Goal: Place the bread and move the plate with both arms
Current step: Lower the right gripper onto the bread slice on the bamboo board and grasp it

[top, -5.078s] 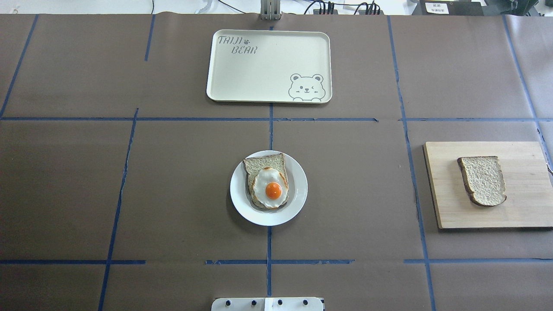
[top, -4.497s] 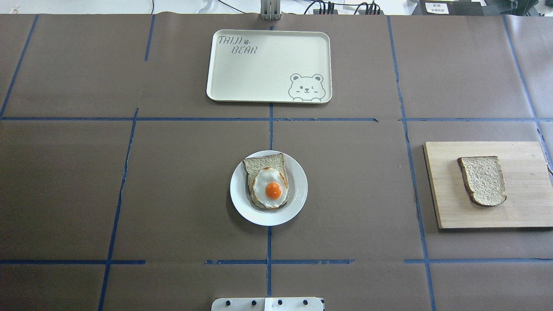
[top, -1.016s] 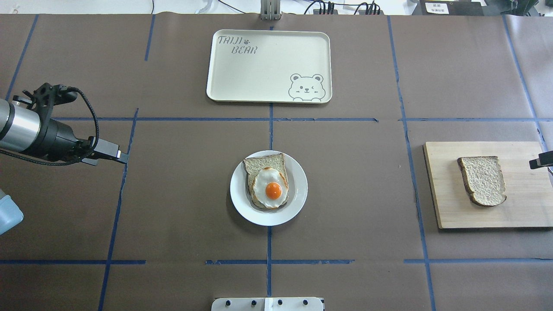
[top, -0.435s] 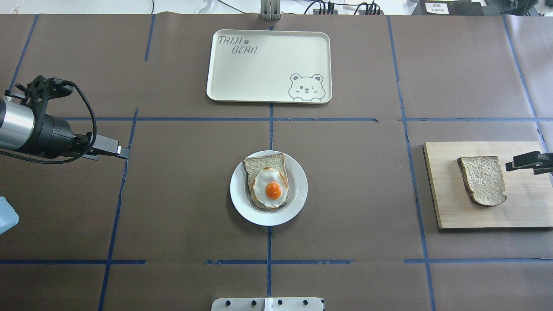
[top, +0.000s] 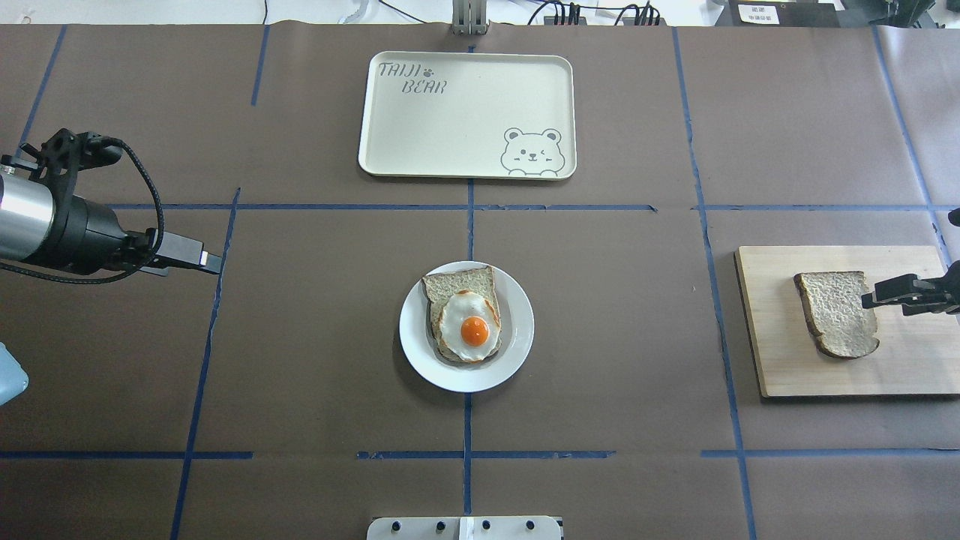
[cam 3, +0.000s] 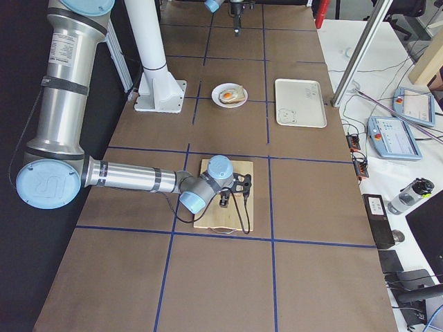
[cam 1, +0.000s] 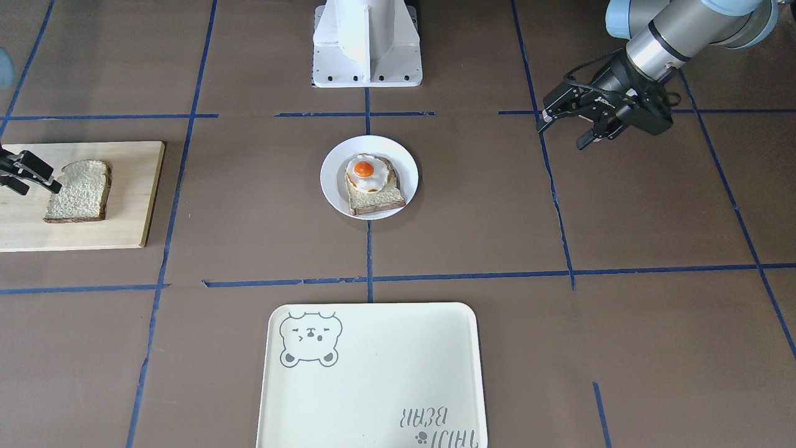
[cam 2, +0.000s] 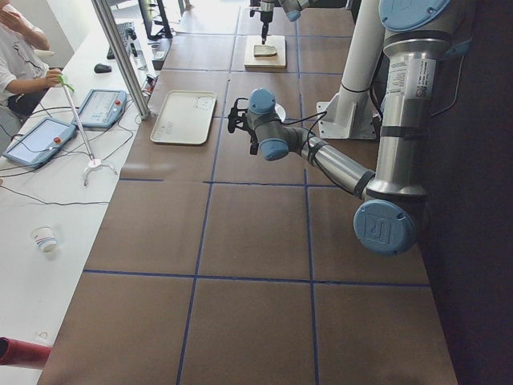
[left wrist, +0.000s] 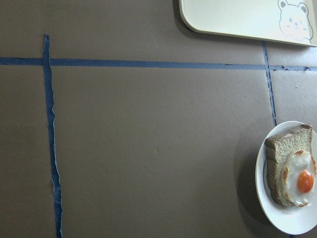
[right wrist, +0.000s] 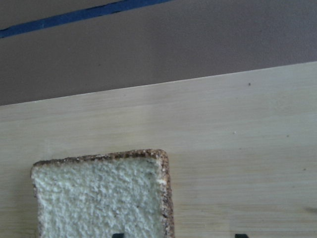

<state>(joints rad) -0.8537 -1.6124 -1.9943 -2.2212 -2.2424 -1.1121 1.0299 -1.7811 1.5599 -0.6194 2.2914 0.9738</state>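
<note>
A wide table (top: pixel 300 337) covered in brown paper and marked into squares with blue tape. Two silver-grey robot arms reach in from opposite sides. The left arm (cam 1: pixel 659 37) hangs over bare table, well apart from everything, likely waiting its turn with the plate. The right arm (cam 3: pixel 131 176) stretches low over a wooden board.

At the far centre lies a cream tray (top: pixel 465 112) with a bear drawing, probably where the plate is meant to end up. The wooden board (top: pixel 772 360) sits at the robot's right.

In the middle of the table is a small white plate (top: pixel 420 352) holding a bread slice topped by a fried egg (top: pixel 469 322). The plain bread (top: pixel 836 311) lies flat on the board, not yet picked up.

The left gripper (cam 1: pixel 564 127) has its fingers spread and grips nothing. The right gripper (top: pixel 874 298) hovers at the bread's edge; its wrist view shows two dark fingertips set apart, one over the crumb and one over the board, so it appears spread wide to straddle the crust, with nothing gripped yet.
</note>
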